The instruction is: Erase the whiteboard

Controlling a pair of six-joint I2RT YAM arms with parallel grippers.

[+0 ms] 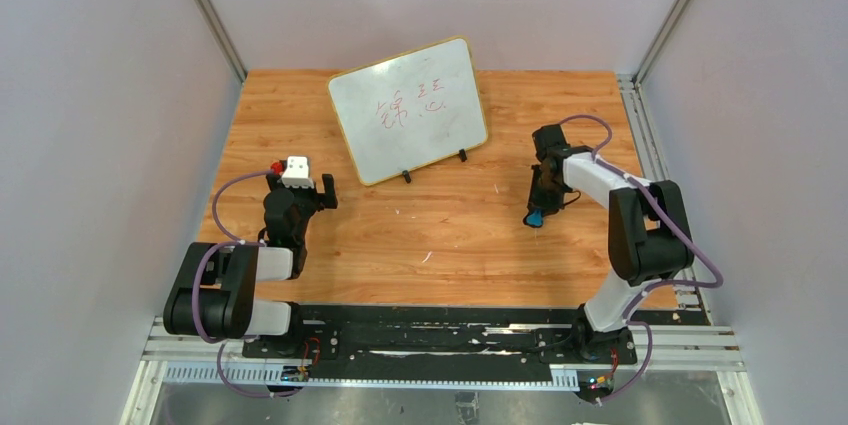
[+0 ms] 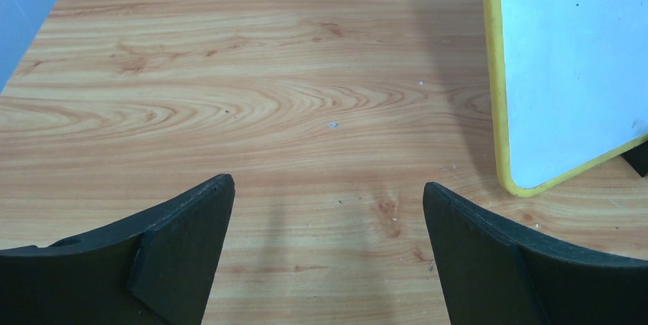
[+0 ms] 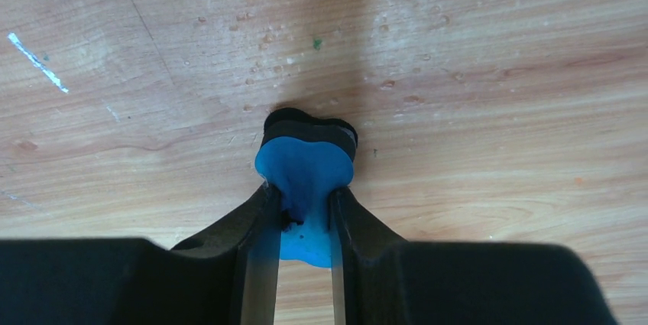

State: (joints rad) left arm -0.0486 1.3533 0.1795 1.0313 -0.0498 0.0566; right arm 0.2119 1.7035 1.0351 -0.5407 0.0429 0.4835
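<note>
Closest to us, the right gripper [image 3: 304, 210] is clamped tight on a small blue eraser [image 3: 306, 160]. Its two fingers pinch the blue body from either side, and the eraser's dark pad sticks out past the fingertips, low over the tabletop [image 1: 450, 235]. We cannot tell whether the pad actually touches the wood. From above, this gripper hangs right of centre, well apart from the whiteboard [image 1: 408, 110].

The whiteboard stands at the far middle of the tabletop, a little left of centre, propped on two small black feet [image 1: 406, 177] along its near edge. Its long axis runs left to right but is skewed, with the right end farther from the arms than the left. Its white face is turned toward us and bears red handwriting near the middle, inside a thin yellow frame.

The tabletop is light wood-grain, with small specks and scratches in the right wrist view. Pale grey walls [image 1: 100, 95] with metal corner posts close it in on three sides, and a black rail [image 1: 430, 330] carries the arm bases at the near edge.

The left gripper [image 2: 328, 195] is spread wide with nothing between its fingers. It hovers over bare wood just left of the whiteboard's near left corner, without touching it.
</note>
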